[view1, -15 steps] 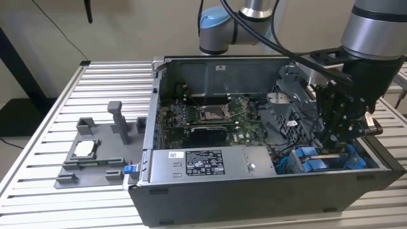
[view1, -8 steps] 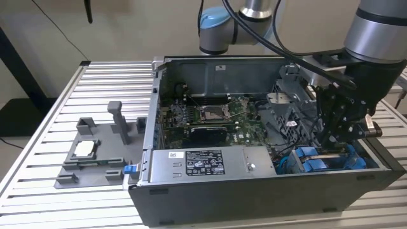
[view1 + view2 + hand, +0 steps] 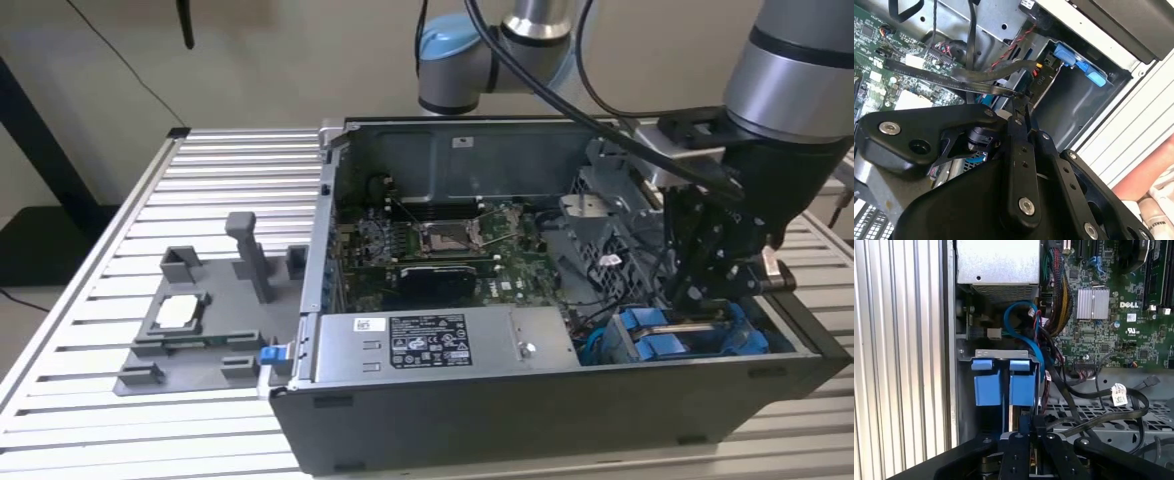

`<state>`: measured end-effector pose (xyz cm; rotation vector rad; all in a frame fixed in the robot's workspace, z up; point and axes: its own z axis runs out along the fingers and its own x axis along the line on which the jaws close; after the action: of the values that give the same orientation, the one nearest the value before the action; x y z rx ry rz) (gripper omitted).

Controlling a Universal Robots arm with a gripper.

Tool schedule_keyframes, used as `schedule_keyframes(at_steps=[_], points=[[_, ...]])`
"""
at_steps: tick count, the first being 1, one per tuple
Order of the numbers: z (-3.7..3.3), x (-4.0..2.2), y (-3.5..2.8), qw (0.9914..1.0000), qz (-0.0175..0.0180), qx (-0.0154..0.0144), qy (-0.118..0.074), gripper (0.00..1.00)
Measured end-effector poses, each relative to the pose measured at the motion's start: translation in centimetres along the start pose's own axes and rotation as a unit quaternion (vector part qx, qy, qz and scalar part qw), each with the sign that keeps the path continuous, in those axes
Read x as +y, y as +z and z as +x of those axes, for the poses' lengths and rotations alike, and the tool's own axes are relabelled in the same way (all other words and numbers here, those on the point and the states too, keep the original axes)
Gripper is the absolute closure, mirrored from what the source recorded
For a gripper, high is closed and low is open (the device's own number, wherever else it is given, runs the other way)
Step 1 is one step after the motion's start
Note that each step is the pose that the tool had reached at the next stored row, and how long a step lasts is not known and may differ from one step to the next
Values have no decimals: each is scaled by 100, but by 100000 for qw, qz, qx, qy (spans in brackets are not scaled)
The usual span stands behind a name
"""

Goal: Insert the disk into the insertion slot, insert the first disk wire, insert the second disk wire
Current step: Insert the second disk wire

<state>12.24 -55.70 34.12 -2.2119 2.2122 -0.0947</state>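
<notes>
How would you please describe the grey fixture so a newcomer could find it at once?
Start at the open computer case on the slatted table. Beside it, toward the exterior view's left, lies the fixture, a flat grey tray. Unlike the metal case, it is matte plastic with upright posts and low brackets.

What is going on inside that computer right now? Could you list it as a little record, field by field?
Setting: open dark grey computer case lying on a slatted metal table
Arm: reaching down into the case at the exterior view's right
Gripper: low over the blue drive carriers in the drive cage
Nearby: black cables beside the carriers, green motherboard, silver power supply
Outside the case: grey fixture on the table, at the exterior view's left
</notes>
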Motion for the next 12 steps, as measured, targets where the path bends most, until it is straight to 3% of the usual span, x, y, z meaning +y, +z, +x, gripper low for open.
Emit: schedule_keyframes(at_steps=[4, 12], points=[[22, -25, 5, 100000, -207, 9, 130, 84], [45, -34, 65, 99999, -228, -10, 493, 83]])
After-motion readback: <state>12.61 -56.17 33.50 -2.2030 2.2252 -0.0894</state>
